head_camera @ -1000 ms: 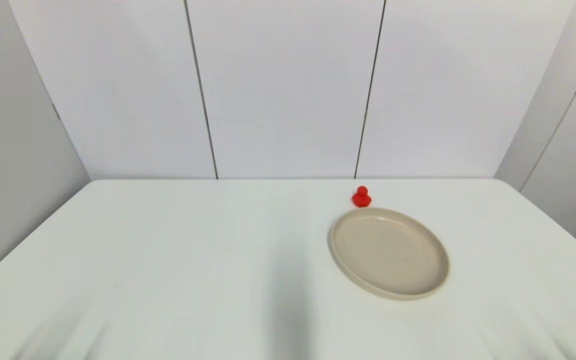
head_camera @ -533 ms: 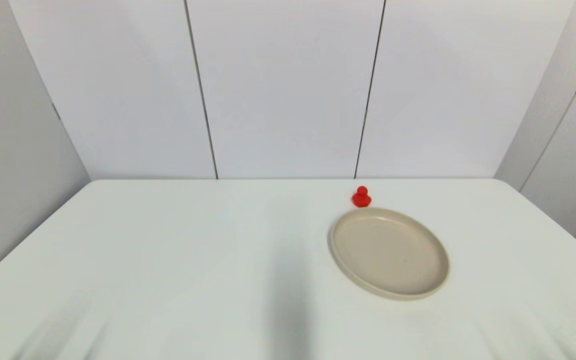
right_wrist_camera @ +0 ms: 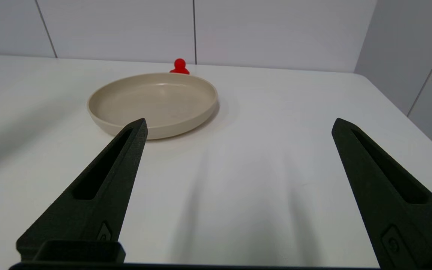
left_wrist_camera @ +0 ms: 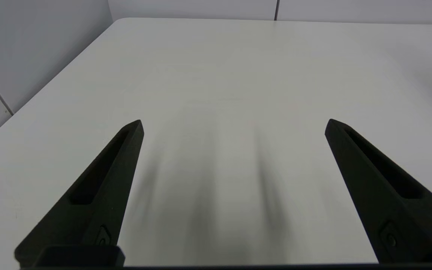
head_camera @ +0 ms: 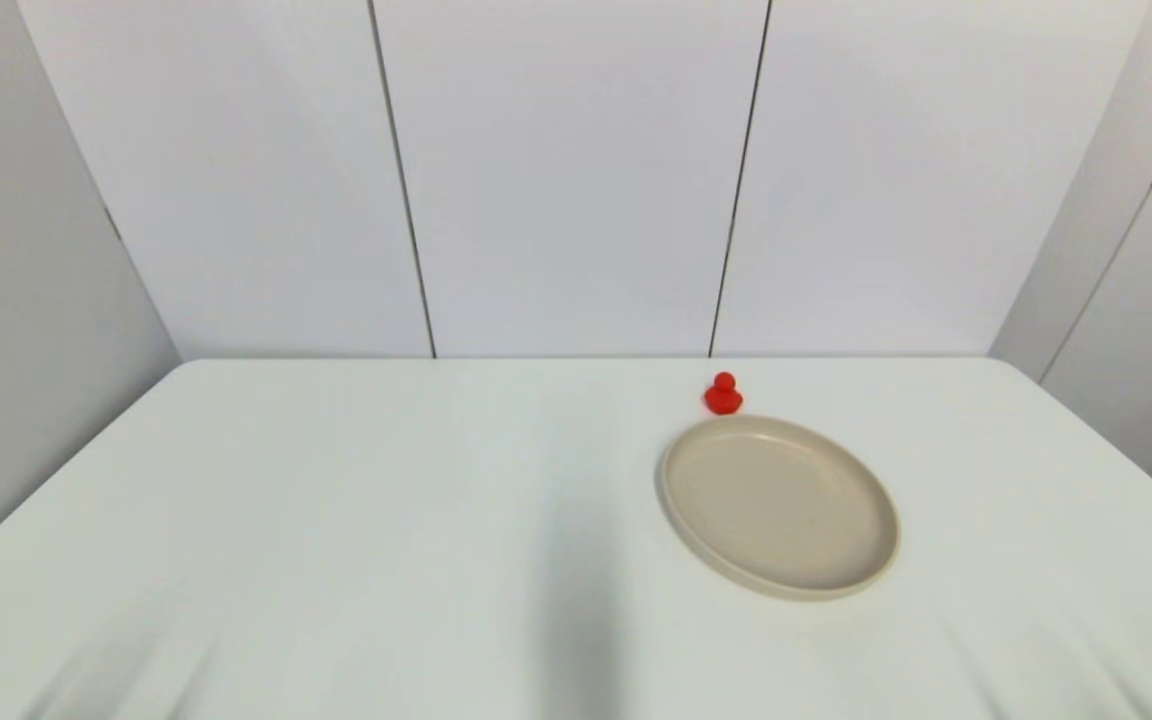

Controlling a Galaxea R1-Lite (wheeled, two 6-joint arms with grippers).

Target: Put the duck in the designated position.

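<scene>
Duck: the tiny glossy all-red toy duck [head_camera: 723, 394] stands upright on the white surface [head_camera: 356, 500], near the far edge and toward the robot's right, round head on top of a rounded body.
Neighbour: the shallow round beige plate [head_camera: 866, 570] lies just in front of the duck; from the head view the duck looks to be right at the plate's far rim, though whether the two touch cannot be told.
Handling: it looks light and small, likely to skid or tip at a nudge, and the shiny skin suggests a slippery hold; whether it is hard or squashy does not show.
Where to take hold: the rounded body below the head seems the safest spot, fingers closing from either side; a pinch on the head alone would probably let it pop free.
Right claw: the right claw [right_wrist_camera: 238, 125] hovers low over the near part of the surface, fingers spread wide and holding nothing.
Duck against right claw: well apart, with the whole plate between them; in the right wrist view the duck [right_wrist_camera: 179, 66] peeks over the plate's far rim [right_wrist_camera: 156, 77], so the approach likely has to clear the plate.
Left claw: the left claw [left_wrist_camera: 233, 125] is parked over the bare left side of the surface, fingers also wide apart and empty, with no duck in its own view.
Designated position: no mark shows on the surface, so the spot cannot be picked out.
</scene>
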